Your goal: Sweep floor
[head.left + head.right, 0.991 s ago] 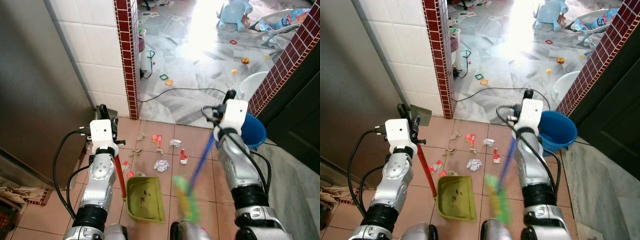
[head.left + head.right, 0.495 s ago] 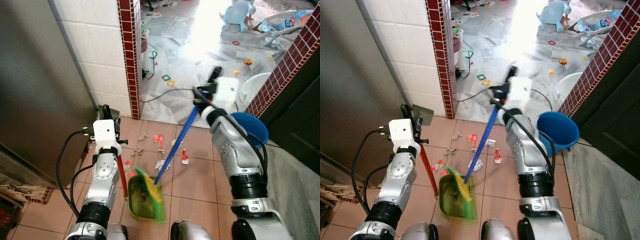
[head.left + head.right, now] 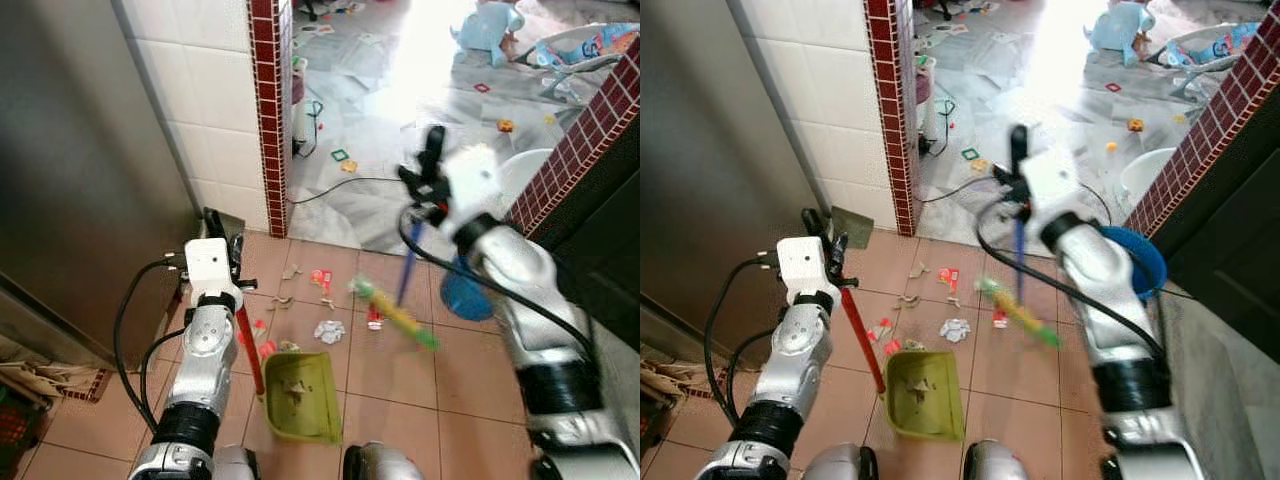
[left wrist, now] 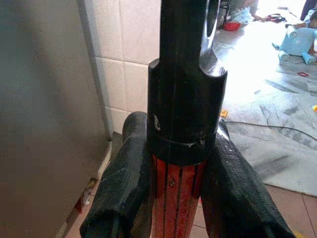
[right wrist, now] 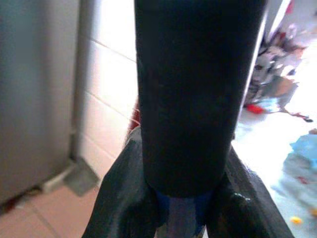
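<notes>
My left gripper (image 3: 212,228) is shut on the red handle (image 3: 248,345) of a green dustpan (image 3: 300,395). The pan rests on the terracotta tiles just before my feet, with bits of dirt in it. In the left wrist view both fingers (image 4: 124,183) clamp that red handle below its black cap. My right gripper (image 3: 432,168) is shut on the blue broom handle (image 3: 407,275), held high at the right. The green broom head (image 3: 395,312) is blurred, just above the tiles right of the litter. Crumpled paper (image 3: 327,330) and red-white scraps (image 3: 319,278) lie beyond the pan.
A steel door (image 3: 80,150) and a tiled wall with a red-brick edge (image 3: 268,110) stand at the left. A blue bucket (image 3: 1143,268) sits by my right arm, with a dark door (image 3: 600,240) beyond. A black cable (image 3: 350,182) and toys lie on the marble floor ahead.
The broom head swung from the right onto the dustpan, then back out to the right, off the pan. My right arm rose and moved right. The dustpan stayed put.
</notes>
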You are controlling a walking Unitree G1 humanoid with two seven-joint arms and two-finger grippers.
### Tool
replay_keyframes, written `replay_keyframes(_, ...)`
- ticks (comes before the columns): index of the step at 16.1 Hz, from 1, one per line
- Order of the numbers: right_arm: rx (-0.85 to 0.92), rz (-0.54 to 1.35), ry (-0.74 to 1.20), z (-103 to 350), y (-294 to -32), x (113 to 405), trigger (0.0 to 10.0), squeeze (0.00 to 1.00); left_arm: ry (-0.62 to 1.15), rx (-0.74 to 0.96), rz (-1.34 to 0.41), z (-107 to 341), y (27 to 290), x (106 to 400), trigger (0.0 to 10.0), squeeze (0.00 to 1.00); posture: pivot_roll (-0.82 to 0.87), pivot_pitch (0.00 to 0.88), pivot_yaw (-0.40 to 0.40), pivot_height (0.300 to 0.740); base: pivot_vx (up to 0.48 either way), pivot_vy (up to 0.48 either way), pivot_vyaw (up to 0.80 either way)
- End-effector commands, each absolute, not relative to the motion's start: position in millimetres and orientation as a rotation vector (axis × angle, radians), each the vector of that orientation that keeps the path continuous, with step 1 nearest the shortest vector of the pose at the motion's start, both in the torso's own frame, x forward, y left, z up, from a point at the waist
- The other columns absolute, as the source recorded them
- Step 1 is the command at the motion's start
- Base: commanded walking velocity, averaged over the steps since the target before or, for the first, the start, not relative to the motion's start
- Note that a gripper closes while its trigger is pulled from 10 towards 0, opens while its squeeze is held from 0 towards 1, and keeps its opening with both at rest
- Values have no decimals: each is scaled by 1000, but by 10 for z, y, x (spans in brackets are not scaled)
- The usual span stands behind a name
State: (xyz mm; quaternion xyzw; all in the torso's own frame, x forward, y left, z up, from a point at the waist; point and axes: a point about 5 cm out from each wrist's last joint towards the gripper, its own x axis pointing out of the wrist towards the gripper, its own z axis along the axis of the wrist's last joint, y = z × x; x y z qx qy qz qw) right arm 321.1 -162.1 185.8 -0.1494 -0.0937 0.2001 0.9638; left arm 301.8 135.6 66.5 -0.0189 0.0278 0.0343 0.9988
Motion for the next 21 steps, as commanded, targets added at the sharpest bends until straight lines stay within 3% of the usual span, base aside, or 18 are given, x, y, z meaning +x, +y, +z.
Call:
replay_keyframes(1,-325,399,-207,1842,-1640,3195,10000,0,9,-42,55,783,1357,3038,10000,0,-112,56,-3,740,0,0,0)
replay_keyframes(4,-354,284,-182,1619,-1714,3190,10000,0,-6,-114,84,883,1433,2935,10000,0,-101,52,8,740,0,0,0)
replay_keyframes(8,-348,265,-186,1461,-1598,3128,10000,0,-108,-61,128,1128,1544,2792,10000,0,-72,56,1,740,0,0,0)
replay_keyframes(13,-370,226,-204,1426,-1541,3146,10000,0,-160,-27,143,1365,1581,2753,10000,0,-63,60,-1,740,0,0,800)
replay_keyframes(17,-377,213,-218,1426,-1532,3155,10000,0,-113,15,153,1262,1638,2712,10000,0,-62,61,1,740,0,0,630)
replay_keyframes(21,-378,191,-239,1452,-1538,3165,10000,0,-72,0,150,1170,1660,2689,10000,0,-64,64,-2,740,0,0,0)
